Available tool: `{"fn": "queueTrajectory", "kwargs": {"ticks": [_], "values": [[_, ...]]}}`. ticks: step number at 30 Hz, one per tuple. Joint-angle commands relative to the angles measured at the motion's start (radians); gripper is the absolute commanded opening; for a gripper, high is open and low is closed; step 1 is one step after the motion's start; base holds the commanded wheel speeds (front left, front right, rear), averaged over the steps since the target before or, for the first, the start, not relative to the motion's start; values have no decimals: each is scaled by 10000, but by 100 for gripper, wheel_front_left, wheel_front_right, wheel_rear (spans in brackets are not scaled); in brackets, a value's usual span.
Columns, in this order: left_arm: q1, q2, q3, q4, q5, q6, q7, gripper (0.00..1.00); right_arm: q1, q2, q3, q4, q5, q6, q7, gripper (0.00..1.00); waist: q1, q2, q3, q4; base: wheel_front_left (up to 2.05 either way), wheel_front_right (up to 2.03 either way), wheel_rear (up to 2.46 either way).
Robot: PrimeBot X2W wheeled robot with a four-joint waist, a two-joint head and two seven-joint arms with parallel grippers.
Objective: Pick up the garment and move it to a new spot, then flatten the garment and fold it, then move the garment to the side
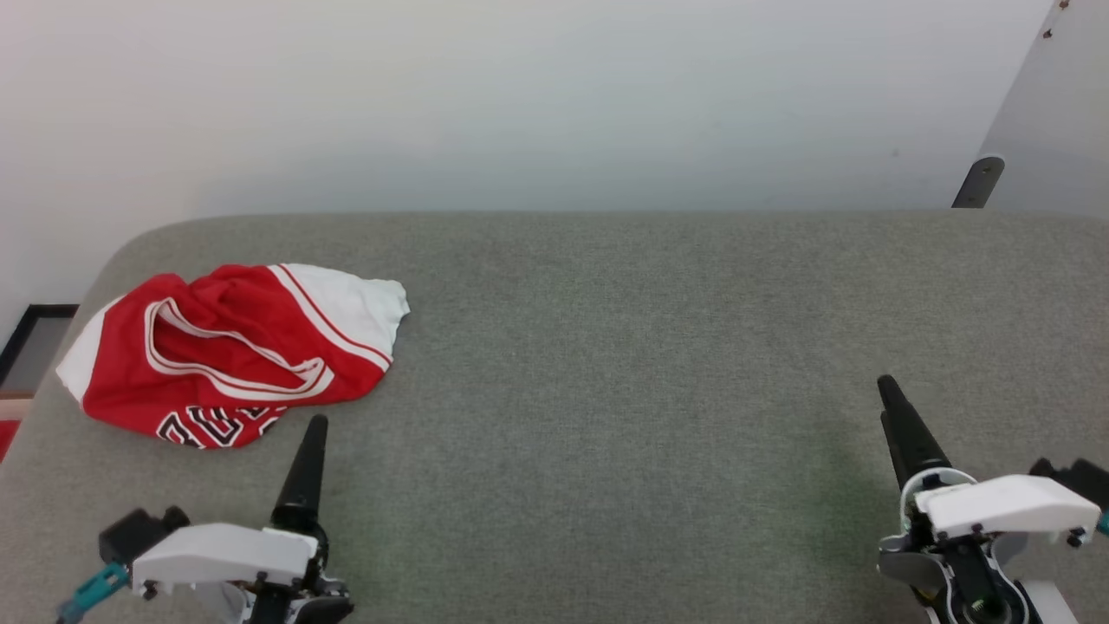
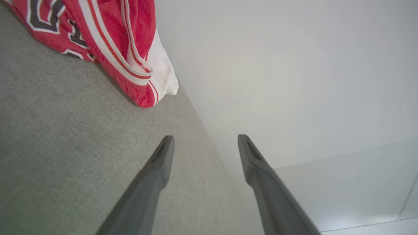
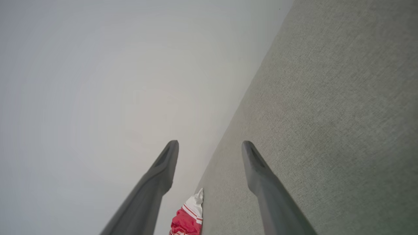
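Note:
The garment, a red jersey with white sleeves and striped trim, lies crumpled at the far left of the grey table. Black white-outlined letters show on its near edge. My left gripper hovers just near-right of it, open and empty. In the left wrist view the garment sits up-left of the open left gripper, apart from it. My right gripper is at the lower right, far from the jersey, open and empty. The right wrist view shows the open right gripper with a bit of the garment far off.
A pale wall rises behind the table's far edge. A grey panel with a dark bracket stands at the back right. A dark frame and floor lie beyond the table's rounded left corner. Bare cloth spans middle and right.

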Motion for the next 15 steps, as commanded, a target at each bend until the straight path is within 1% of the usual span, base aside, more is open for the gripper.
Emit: {"fn": "queueTrajectory", "kwargs": {"ticks": [1,6,8,9,15], "values": [[-351,196,-147,-114,549,106,-133,100,-500,-179,247,44,-579,6,-150,100,0,0,-7,-1,0,0,0],[-437,424,-449,-90,1683,350,-334,100,-839,-234,538,348,-1696,6,-355,100,0,0,-14,-2,0,0,0],[-468,466,-531,-59,2044,429,-411,100,-957,-254,599,421,-2132,6,-432,100,0,0,-15,0,0,0,0],[-468,466,-531,-59,2044,429,-411,100,-957,-254,599,421,-2132,6,-432,100,0,0,-15,0,0,0,0],[-583,693,-824,16,3204,646,-630,100,-1275,-340,786,774,-3585,7,-652,100,0,0,-23,0,0,0,0]]}}
